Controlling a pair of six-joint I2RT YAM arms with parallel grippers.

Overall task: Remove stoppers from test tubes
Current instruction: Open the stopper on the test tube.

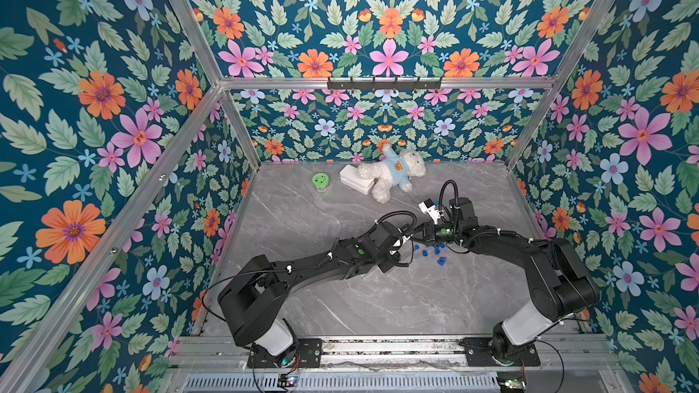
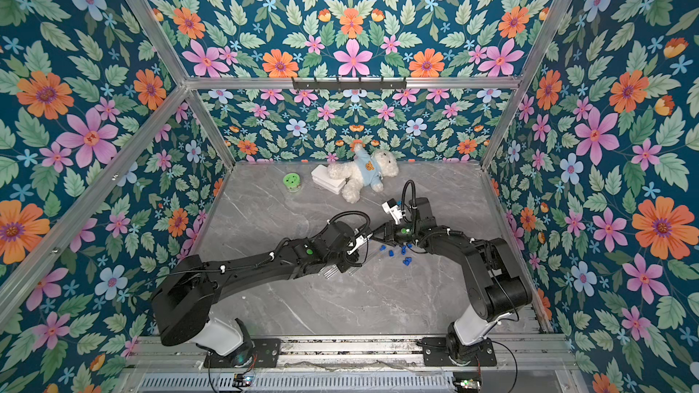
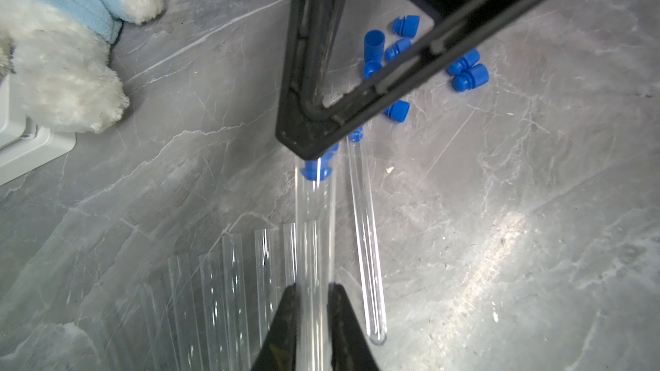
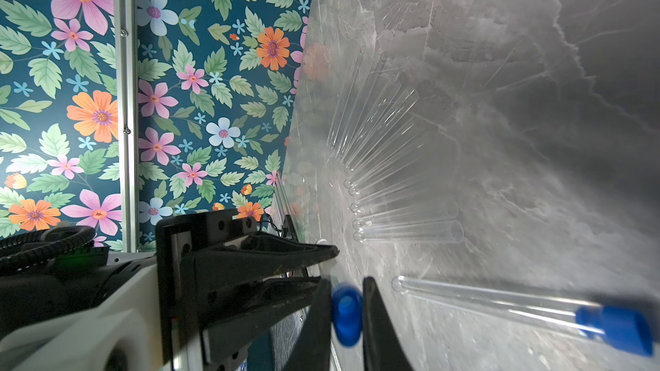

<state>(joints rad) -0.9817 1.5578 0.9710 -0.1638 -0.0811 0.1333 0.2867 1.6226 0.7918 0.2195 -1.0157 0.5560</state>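
Left wrist view: a test tube (image 3: pixel 314 237) is being gripped across its body by the left gripper (image 3: pixel 314 289), raised over the marble table (image 3: pixel 500 208), its long axis running ahead to the right gripper (image 4: pixel 345 289), where its blue stopper (image 3: pixel 316 172) is being pinched. A pull along that axis, away from the left gripper, is being called for.

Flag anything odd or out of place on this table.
A white teddy bear lies against a white box at the back, unrelated to the task. Loose blue stoppers lie scattered, as expected. Nothing looks spilled or broken.
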